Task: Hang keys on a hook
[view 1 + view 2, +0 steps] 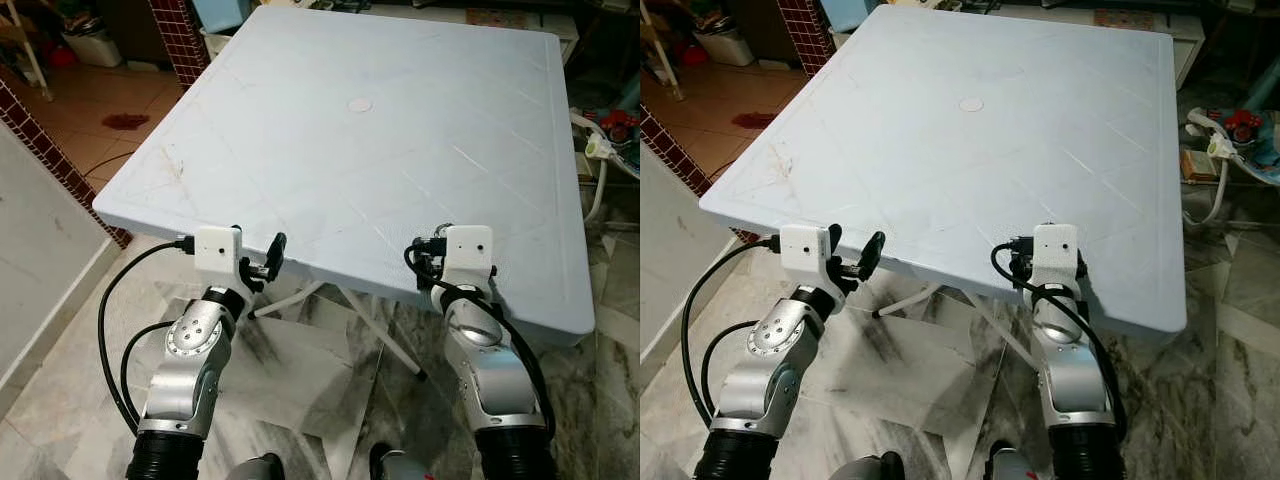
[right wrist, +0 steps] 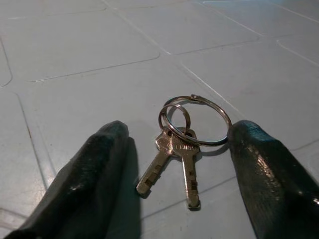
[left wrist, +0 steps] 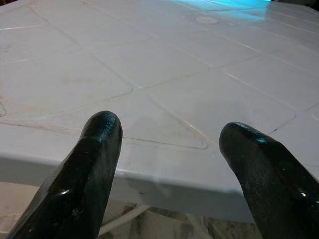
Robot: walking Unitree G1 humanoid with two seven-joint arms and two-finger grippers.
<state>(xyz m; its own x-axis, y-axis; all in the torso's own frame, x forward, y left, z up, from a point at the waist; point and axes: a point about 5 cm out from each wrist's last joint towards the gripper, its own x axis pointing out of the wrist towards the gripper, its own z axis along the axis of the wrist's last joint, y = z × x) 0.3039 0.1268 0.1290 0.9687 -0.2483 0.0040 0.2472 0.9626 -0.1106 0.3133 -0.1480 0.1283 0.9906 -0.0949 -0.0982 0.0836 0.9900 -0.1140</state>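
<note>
— Right wrist view?
— Two brass keys (image 2: 172, 164) on linked rings, flat on the pale table (image 2: 75, 55), between the spread fingers of the right gripper (image 2: 174, 149); ring touching one fingertip (image 2: 249, 137). From the head, hidden behind the wrist.
— Left side?
— Left gripper (image 3: 167, 134) at the table's near edge, fingers apart, holding nothing.
— Surface, room?
— Grooved white plastic top (image 1: 400, 150), round cap (image 1: 359, 104) at centre. Marble floor (image 1: 300, 370) below, brick pillar (image 1: 180, 35) and tiled floor at far left.
</note>
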